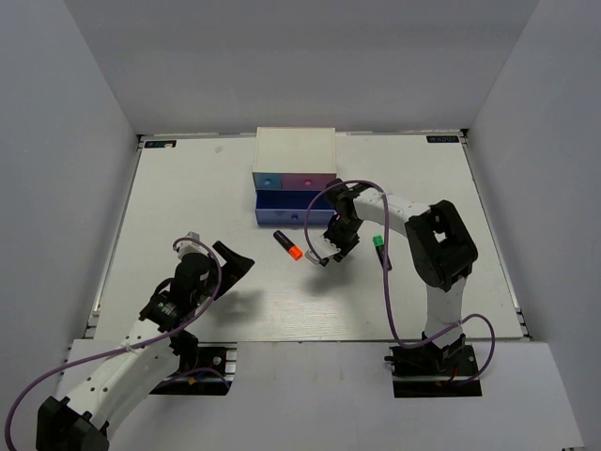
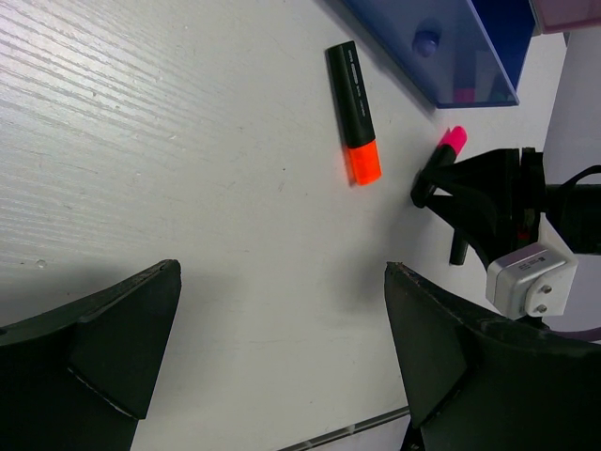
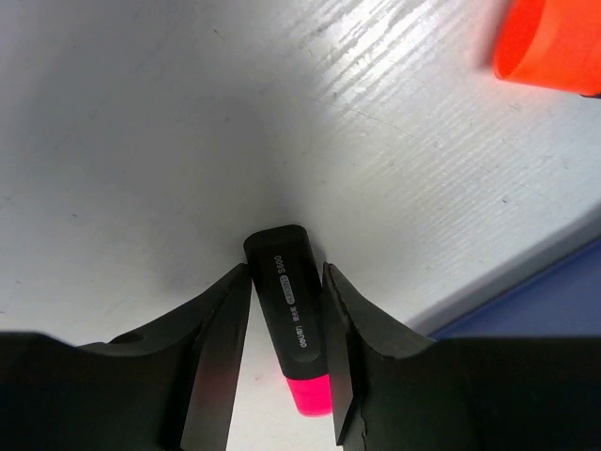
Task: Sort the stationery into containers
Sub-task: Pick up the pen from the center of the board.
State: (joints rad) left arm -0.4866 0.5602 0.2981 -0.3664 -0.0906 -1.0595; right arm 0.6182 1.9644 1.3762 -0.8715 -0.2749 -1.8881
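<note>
The pink-capped black marker (image 3: 291, 310) lies on the white table, and my right gripper (image 3: 285, 269) is partly open around its barrel, one finger to each side. In the top view the right gripper (image 1: 331, 252) points down just in front of the white mini cabinet (image 1: 296, 150). The orange-capped marker (image 1: 287, 244) lies flat to its left, and its orange cap (image 3: 554, 47) shows in the right wrist view. A green-capped marker (image 1: 378, 243) lies on its right. My left gripper (image 2: 282, 272) hangs wide open over bare table, well short of the orange-capped marker (image 2: 354, 108).
The cabinet shows a small blue and a small pink drawer above a wider blue-purple drawer (image 1: 282, 214), which seems pulled out toward me. Grey walls enclose the table on three sides. A purple cable loops from the right arm (image 1: 441, 244).
</note>
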